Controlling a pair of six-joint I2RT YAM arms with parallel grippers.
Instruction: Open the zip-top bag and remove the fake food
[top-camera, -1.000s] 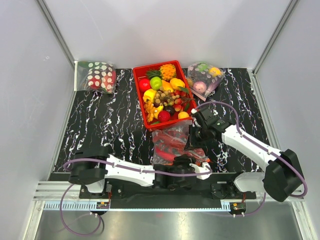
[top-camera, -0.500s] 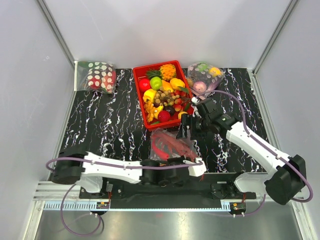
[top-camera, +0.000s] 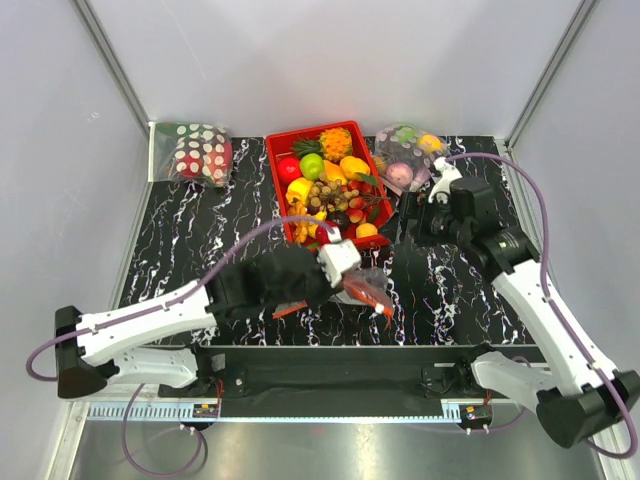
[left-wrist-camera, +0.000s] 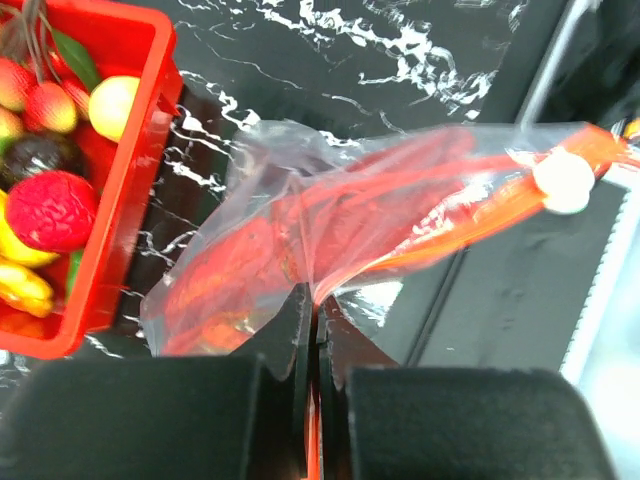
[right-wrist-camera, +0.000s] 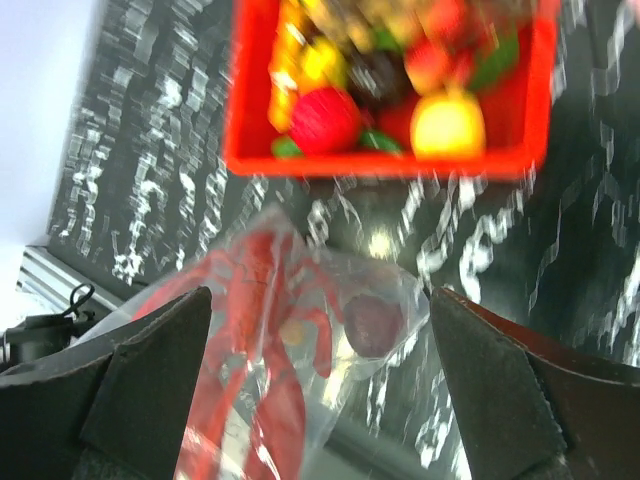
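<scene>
Far to the left of the left end effector, a white-dotted red bag (top-camera: 197, 152) lies at the back corner of the black marbled worktop (top-camera: 190, 250). The left end effector (left-wrist-camera: 312, 305) is clenched, its jaws pressed together on a fold of the zip-top bag (left-wrist-camera: 400, 210), pinching the clear plastic. The bag fans out ahead of these jaws; its orange-red zip strip (left-wrist-camera: 480, 215) runs off to their right and ends at a white slider (left-wrist-camera: 563, 182). Inside the bag show a red lobster (right-wrist-camera: 262, 300) and a dark brown ball (right-wrist-camera: 372, 322). A red crate (left-wrist-camera: 130, 230) heaped with plastic fruit stands just to the left of the pinched bag in the left wrist view.

The right end effector (top-camera: 408, 228) is released, its fingers (right-wrist-camera: 150, 380) spread wide and holding nothing. It hangs above the worktop, with the zip-top bag below it and the crate's near wall just beyond that. A clear bag of pastel round fruits (top-camera: 405, 158) lies just behind the right end effector, beside the crate.
</scene>
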